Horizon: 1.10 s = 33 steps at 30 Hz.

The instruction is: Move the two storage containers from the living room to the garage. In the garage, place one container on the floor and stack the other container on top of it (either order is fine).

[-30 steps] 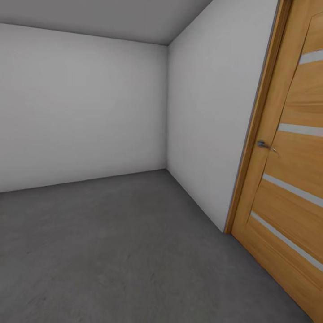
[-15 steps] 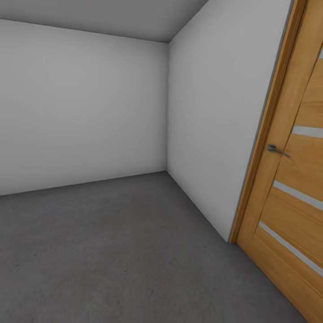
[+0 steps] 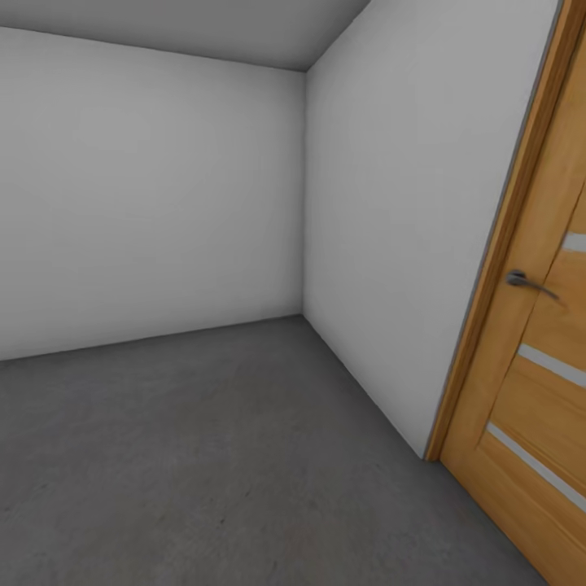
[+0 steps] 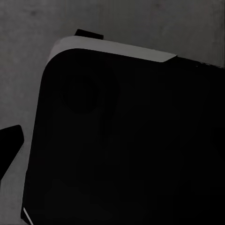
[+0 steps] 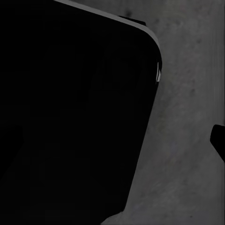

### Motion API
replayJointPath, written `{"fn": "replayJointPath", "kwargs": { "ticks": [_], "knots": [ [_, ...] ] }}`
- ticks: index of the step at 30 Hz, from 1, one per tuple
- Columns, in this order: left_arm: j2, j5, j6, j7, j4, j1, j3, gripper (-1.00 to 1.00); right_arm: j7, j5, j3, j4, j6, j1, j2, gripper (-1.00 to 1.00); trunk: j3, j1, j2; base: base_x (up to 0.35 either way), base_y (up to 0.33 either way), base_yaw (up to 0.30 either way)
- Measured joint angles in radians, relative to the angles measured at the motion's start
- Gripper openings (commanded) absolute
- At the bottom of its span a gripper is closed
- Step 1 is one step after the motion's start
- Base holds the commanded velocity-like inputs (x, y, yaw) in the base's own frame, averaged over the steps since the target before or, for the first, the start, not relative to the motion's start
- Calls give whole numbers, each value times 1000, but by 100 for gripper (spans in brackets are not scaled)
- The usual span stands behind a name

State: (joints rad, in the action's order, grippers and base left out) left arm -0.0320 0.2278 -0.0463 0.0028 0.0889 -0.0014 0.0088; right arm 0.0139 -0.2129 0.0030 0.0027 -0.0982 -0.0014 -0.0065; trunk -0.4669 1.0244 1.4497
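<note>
The storage containers, by my judgement, lie elsewhere, most likely back in the living room, because what lies ahead is a bare corner of the garage with nothing set down on it. The floor (image 3: 203, 456), dark grey mottled concrete, runs open to where two plain pale walls (image 3: 146, 195) meet, so it looks a fair spot for the first bin and the stack on top. At the right edge stands a wooden door (image 3: 537, 382) with pale horizontal strips and a small metal handle (image 3: 525, 281), its frame hard against the end of the right-hand wall. The head camera faces into the room rather than down at the arms, which suits a robot driving or looking the place over, not one handling anything.

The head view gives one corner of the room and part of the door. Each wrist view looks down instead: a large black rounded body (image 4: 126, 140) lies over the same grey concrete, with a pale edge along one side. It may be part of the robot's own base, though the picture is too dark to be sure. A like dark shape (image 5: 70, 112) fills much of the right wrist view. Small black tips at the margins could be fingers, but whether either pincer is wide or narrow I cannot tell.
</note>
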Motion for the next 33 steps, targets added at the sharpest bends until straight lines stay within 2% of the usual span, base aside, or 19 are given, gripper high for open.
{"fn": "replayJointPath", "kwargs": {
  "ticks": [8, 14, 15, 16, 18, 33],
  "knots": [
    [0, 0, 0, 0, 0, 0, 0, 100, 0, 2, -1, 0, -2, 0, -2, 100, 0, 0, 0, 324, 0, 0],
    [0, 0, 0, 0, 0, 0, 0, 100, 0, 32, -3, 0, -3, 0, -2, 100, 0, 0, 0, 260, 0, -51],
    [0, 0, 0, 0, 0, 0, 0, 100, -1, 43, -6, 0, -3, 0, -2, 100, 0, 0, 0, 44, 0, -237],
    [0, 0, 0, 0, 0, 0, 0, 100, -1, 79, -10, 0, -3, 0, -1, 100, 0, 1, 0, 28, 0, -254],
    [0, 0, 0, 0, 0, 0, 0, 100, -1, 100, -11, -1, -3, 0, -1, 100, 0, 1, 0, 16, 0, -267],
    [0, 0, 0, 0, 0, 0, 0, 100, -8, 114, -11, 0, -2, 0, 0, 100, 0, 1, 0, 2, 0, -284]
  ]
}}
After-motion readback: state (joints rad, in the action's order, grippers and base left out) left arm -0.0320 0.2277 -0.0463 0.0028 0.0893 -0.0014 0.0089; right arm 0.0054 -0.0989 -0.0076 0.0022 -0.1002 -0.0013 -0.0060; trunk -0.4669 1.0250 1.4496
